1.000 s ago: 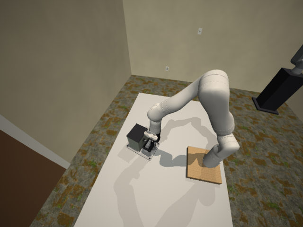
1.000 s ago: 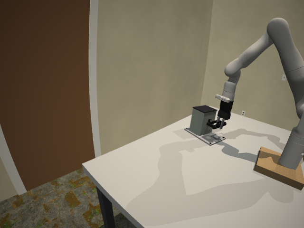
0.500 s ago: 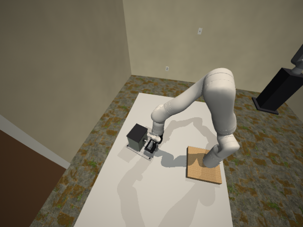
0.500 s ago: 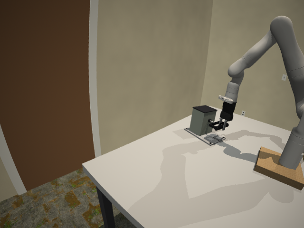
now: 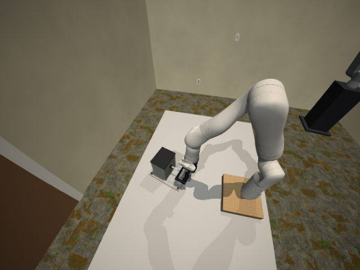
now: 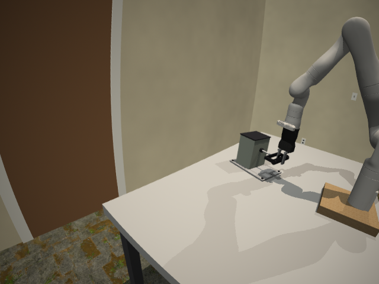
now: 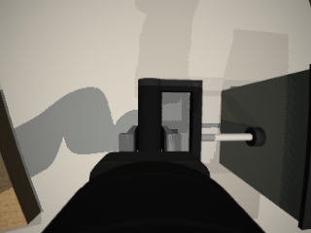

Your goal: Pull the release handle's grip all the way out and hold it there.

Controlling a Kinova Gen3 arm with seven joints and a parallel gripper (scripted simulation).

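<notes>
On the white table (image 6: 183, 232) in a beige-walled corner: gripper (image 6: 282, 158) clamped on the release handle's grip (image 6: 272, 158), rod (image 7: 232, 138) exposed from the housing (image 6: 252, 149); mottled carpet (image 5: 316, 185).

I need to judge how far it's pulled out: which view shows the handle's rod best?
Wrist: the pale rod runs bare from housing to grip, which the gripper clamps. Exterior shows it short and small; top only a sliver.

Even bright light, soft overlapping arm shadows, edges bowed
</notes>
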